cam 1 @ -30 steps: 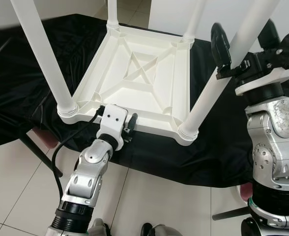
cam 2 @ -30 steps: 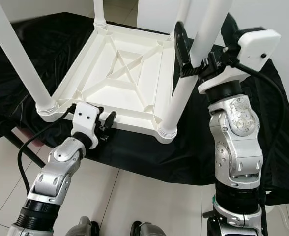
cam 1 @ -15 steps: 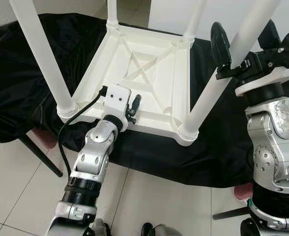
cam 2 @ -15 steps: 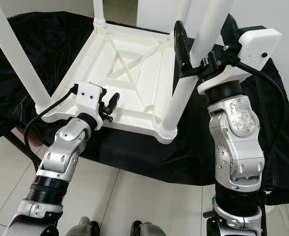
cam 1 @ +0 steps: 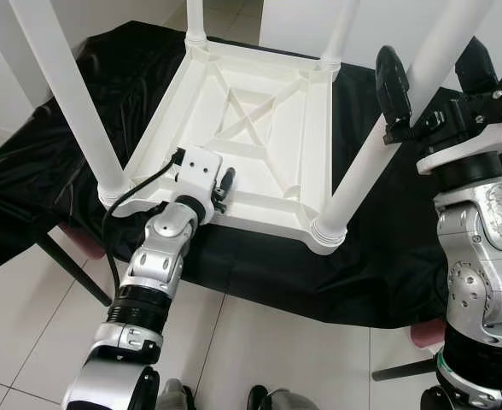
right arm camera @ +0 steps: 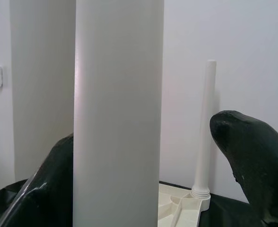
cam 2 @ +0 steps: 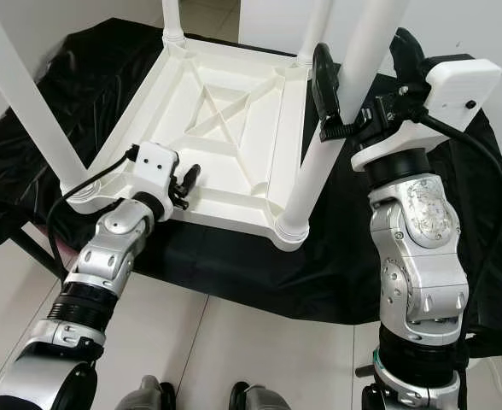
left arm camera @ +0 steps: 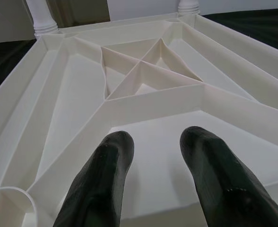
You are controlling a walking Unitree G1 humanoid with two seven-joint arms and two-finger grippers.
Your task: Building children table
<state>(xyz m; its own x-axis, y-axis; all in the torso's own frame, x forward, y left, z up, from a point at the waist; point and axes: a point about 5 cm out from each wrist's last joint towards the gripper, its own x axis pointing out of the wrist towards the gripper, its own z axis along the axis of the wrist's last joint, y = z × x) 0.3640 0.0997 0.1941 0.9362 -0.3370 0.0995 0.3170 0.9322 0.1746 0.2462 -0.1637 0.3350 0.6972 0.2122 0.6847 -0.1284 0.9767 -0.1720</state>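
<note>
A low surface is covered by a crumpled black cloth [cam 1: 55, 162]. An upturned white children's table [cam 1: 251, 137] is laid directly on it, legs pointing up, above a tiled floor [cam 1: 29, 316].

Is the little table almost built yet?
Nearly, it seems. The white table lies upside down on the black cloth with four legs standing in its corners. The right gripper is open around the near right leg; the left gripper hovers open over the frame. Flipping remains.
</note>
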